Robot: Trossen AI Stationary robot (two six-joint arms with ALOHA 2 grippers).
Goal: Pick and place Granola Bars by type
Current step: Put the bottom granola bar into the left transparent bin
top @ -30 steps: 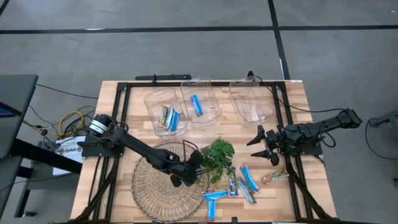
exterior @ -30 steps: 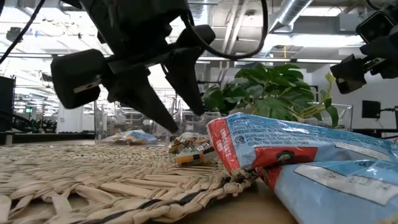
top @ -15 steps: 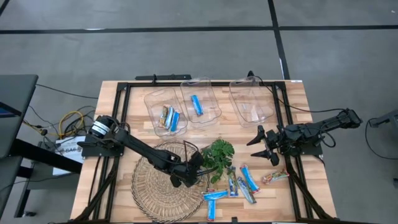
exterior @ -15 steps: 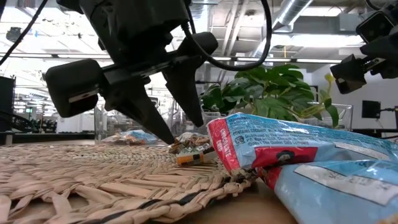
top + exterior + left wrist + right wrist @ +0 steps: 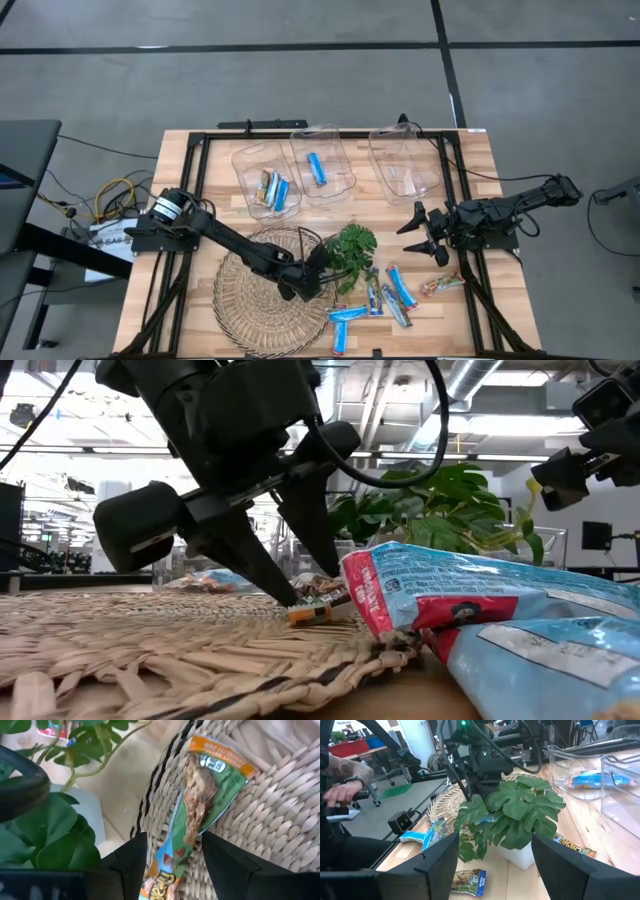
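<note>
A granola bar in a green and orange wrapper (image 5: 197, 800) lies flat on the right edge of the round woven mat (image 5: 258, 296). My left gripper (image 5: 313, 284) is open just over it. Its two fingers slant down on either side of the bar's near end (image 5: 312, 610), tips close to the mat. Whether they touch the bar, I cannot tell. Several blue-wrapped bars (image 5: 378, 296) lie on the table at the near right, and one greenish bar (image 5: 442, 285) lies farther right. My right gripper (image 5: 425, 232) waits open above the table's right side.
Three clear bins stand at the far side: the left bin (image 5: 240, 165) holds a brown and a blue bar, the middle bin (image 5: 335, 150) one blue bar, the right bin (image 5: 405, 165) shows none. A potted green plant (image 5: 350, 250) stands beside the left gripper. A person's hand (image 5: 345, 790) shows beyond the table.
My left gripper has sunk a little toward the mat, so its fingertips now stand beside the green and orange bar instead of above it. The bar has stayed where it was.
</note>
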